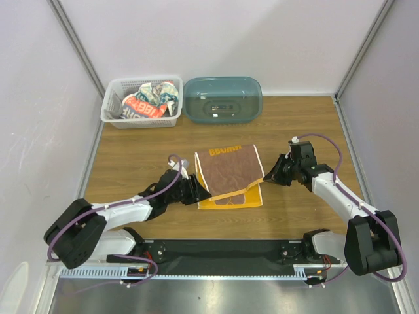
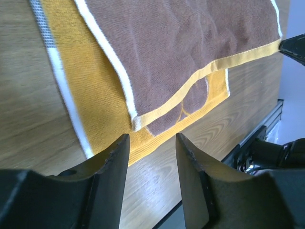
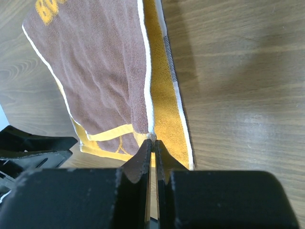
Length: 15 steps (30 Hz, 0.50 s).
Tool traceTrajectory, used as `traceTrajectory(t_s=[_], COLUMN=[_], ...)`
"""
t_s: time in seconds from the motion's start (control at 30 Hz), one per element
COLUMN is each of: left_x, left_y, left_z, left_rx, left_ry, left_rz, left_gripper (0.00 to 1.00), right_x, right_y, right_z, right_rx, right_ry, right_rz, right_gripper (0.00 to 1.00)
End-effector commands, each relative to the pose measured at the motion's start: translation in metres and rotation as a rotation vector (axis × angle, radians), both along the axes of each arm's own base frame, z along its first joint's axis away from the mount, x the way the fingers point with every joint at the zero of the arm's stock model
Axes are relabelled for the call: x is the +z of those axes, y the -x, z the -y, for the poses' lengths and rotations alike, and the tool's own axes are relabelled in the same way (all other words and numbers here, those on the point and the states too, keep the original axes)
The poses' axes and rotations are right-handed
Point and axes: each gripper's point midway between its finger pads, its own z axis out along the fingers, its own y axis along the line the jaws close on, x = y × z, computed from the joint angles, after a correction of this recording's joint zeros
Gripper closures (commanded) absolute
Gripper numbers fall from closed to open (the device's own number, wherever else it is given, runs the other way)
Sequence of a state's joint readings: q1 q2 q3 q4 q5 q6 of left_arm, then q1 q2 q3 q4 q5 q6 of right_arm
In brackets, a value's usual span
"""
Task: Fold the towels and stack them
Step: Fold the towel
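The wooden table (image 1: 131, 163) carries everything. Both arms reach in from its near edge, low and stretched forward. The left arm (image 1: 124, 209) lies almost flat along the wood and angles right towards the middle. The right arm (image 1: 334, 190) rises from its base, bends at the elbow and points left.

The brown towel (image 1: 229, 171) lies folded at the centre of the table, between the two grippers. Its brown top layer rests over an orange one that shows along the left and near edges, with a thin white line at the border.

At the far edge stand an open teal tub (image 1: 222, 99), and to its left a white lattice basket (image 1: 112, 112). A white towel (image 1: 147, 104) is crumpled in the basket.

The left gripper (image 1: 195, 190) sits at the brown towel's near left corner. In the left wrist view its fingers (image 2: 114, 162) stand apart with bare wood between them, just short of the orange edge.

The right gripper (image 1: 273, 171) is at the towel's right edge. Its fingers (image 3: 143, 157) are pressed together, tips right at the white border. Some cloth is pinched between them.

Orange capitals run along the brown towel's far edge; the right wrist view shows "B" clearly, and the rest is unreadable. The white towel shows large red letters, seemingly "BB".
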<state>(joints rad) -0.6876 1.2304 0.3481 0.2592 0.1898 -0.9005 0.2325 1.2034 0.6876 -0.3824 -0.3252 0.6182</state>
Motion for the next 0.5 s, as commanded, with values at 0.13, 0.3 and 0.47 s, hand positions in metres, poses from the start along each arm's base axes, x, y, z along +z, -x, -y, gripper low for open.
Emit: traceTrajectory(t_s=[0.13, 0.3, 0.47], left_x=[0.005, 0.001, -0.002], left_y=[-0.008, -0.007, -0.009], left_z=[0.022, 0.020, 0.017], left_rx=[0.057, 0.088, 0.112], left_ry=[0.109, 0.096, 0.084], left_rz=[0.011, 0.000, 0.006], left_gripper=[0.51, 0.51, 0.48], right_x=[0.009, 0.011, 0.009], right_y=[-0.006, -0.004, -0.003], right_z=[-0.005, -0.004, -0.004], right_rx=[0.052, 0.057, 0.056], right_ry=[-0.005, -0.002, -0.004], right_rz=[0.066, 0.074, 0.074], right_gripper=[1.00, 1.00, 1.00])
